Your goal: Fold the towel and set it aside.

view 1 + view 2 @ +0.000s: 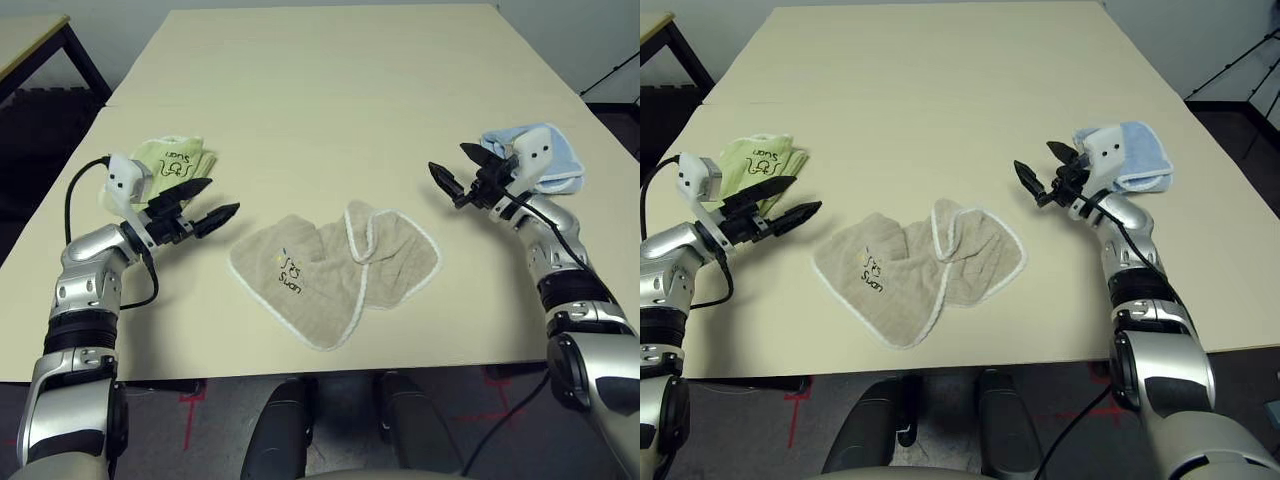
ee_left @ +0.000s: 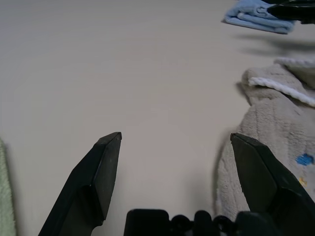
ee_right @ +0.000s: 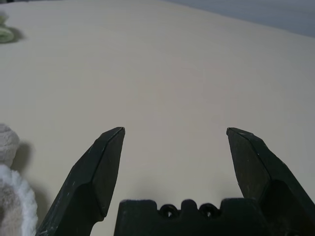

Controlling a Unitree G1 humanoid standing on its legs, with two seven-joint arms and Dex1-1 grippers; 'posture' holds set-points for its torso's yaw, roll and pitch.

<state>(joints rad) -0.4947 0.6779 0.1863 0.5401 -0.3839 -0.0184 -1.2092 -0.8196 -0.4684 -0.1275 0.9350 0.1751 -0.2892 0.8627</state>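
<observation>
Left gripper point(image 1: 209, 201) spread wide and empty above the table point(image 1: 330, 90), black fingers point(image 2: 93, 177) pointing level toward the right and a little away, silver forearm bent in from the near left edge. Right gripper point(image 1: 458, 171) likewise spread wide, gripping nothing, aimed level toward the left, forearm rising from the near right corner. No containers on the tabletop, cloths alone.

Between the two grippers, slightly nearer than both: the towel point(image 1: 335, 272), beige terry with white trim, lying crumpled and partly doubled over on itself, small dark-and-yellow "Suan" logo point(image 1: 288, 270) facing up on its left half. Left fingertips just beside the towel's left edge, not touching. Right fingertips near the towel's far right corner, apart from it, raised off the surface.

Behind the left gripper, near the left edge of the table: a light green towel point(image 1: 176, 160), folded. Behind the right gripper, at the right edge: a light blue towel point(image 1: 543, 158), folded, partly masked by the white wrist housing. Far half of the table bare. Dark-legged second table point(image 1: 40, 45) at far left beyond the edge.
</observation>
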